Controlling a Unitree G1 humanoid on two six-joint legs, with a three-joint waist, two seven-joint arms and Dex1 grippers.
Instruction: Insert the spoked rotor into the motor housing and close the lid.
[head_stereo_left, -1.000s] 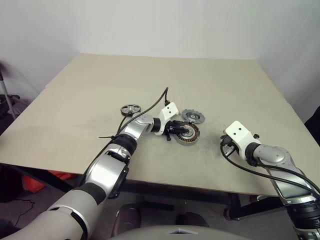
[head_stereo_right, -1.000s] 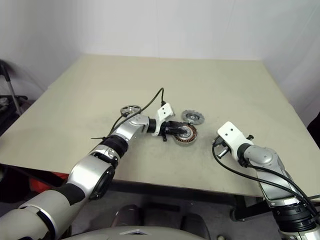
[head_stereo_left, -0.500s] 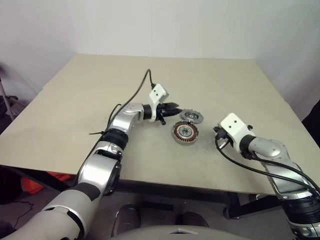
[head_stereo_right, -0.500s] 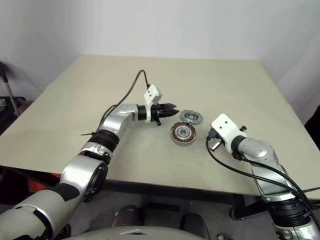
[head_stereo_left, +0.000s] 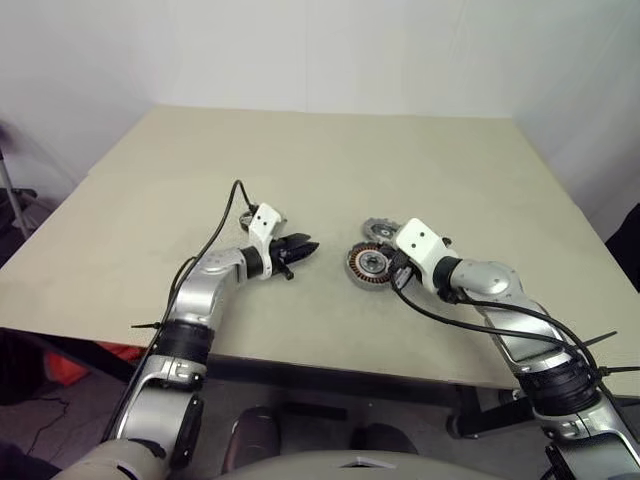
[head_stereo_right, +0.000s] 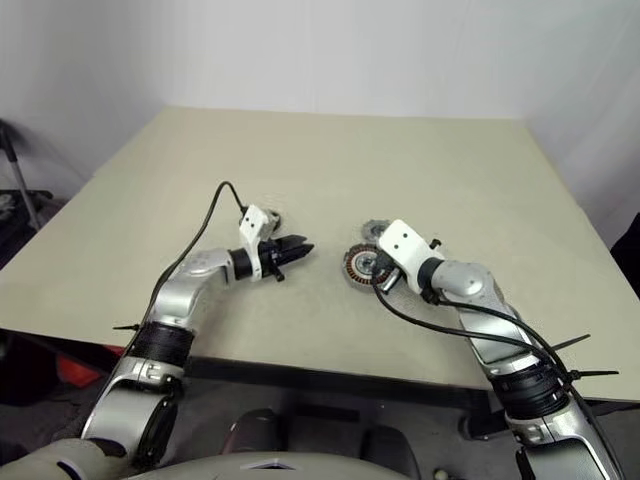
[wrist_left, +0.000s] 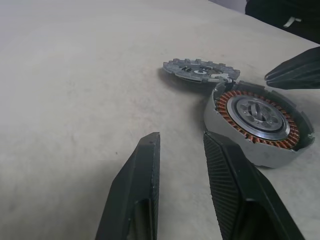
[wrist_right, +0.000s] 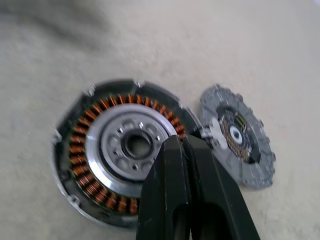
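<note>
Beige table (head_stereo_left: 150, 220) before white walls (head_stereo_left: 300, 50); left fingers (wrist_left: 135, 200) narrowly parted, right fingers (wrist_right: 175, 200) pressed together.

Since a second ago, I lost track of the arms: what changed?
The left end effector drew back to the left, empty. The shut right end effector moved in over the housing. The housing and toothed disc stayed put.

I'm seeing the housing (head_stereo_left: 369, 265) lying on the table (head_stereo_left: 450, 160), the toothed disc (head_stereo_left: 378, 230) touching it behind, the spoked disc (head_stereo_right: 272, 217) well left.
</note>
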